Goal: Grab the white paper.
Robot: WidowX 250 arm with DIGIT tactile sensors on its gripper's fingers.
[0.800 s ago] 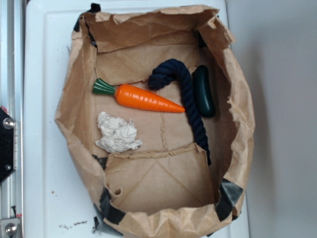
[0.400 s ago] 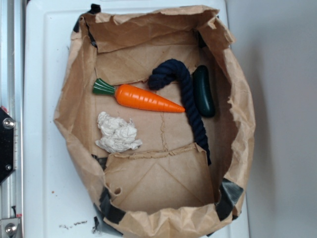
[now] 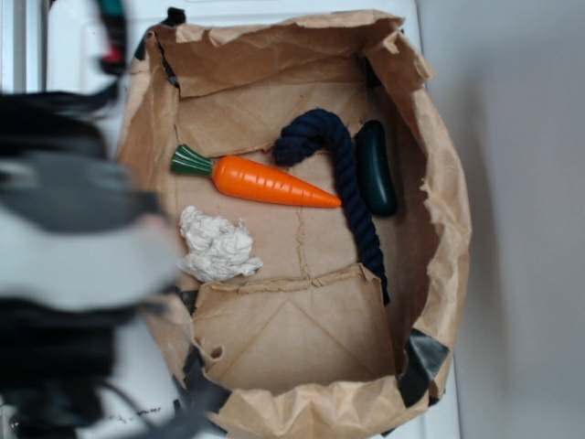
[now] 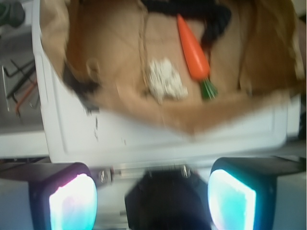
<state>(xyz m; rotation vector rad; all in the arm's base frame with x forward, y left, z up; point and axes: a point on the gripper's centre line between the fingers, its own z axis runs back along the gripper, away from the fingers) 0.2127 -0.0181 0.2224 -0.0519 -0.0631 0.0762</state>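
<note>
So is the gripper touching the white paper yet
Apart. In the wrist view the gripper is open outside the brown paper bag, with the white paper far ahead.

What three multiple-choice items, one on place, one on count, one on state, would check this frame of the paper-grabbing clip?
1. Where does the white paper lie?
A. Inside the brown bag, just below the carrot's green end
B. On the white surface outside the bag
C. On top of the dark rope

2. How many loose things lie in the bag?
A. Two
B. Four
C. Six

3. What is the state of the pincer?
A. Shut on the paper
B. Open, outside the bag, holding nothing
C. Shut on the carrot

Answers:
1 A: the wad rests on the bag floor near the carrot's leaf end.
2 B: paper, carrot, rope, dark green cucumber.
3 B: the wrist view shows both fingers apart, with the bag's rim beyond them.
</note>
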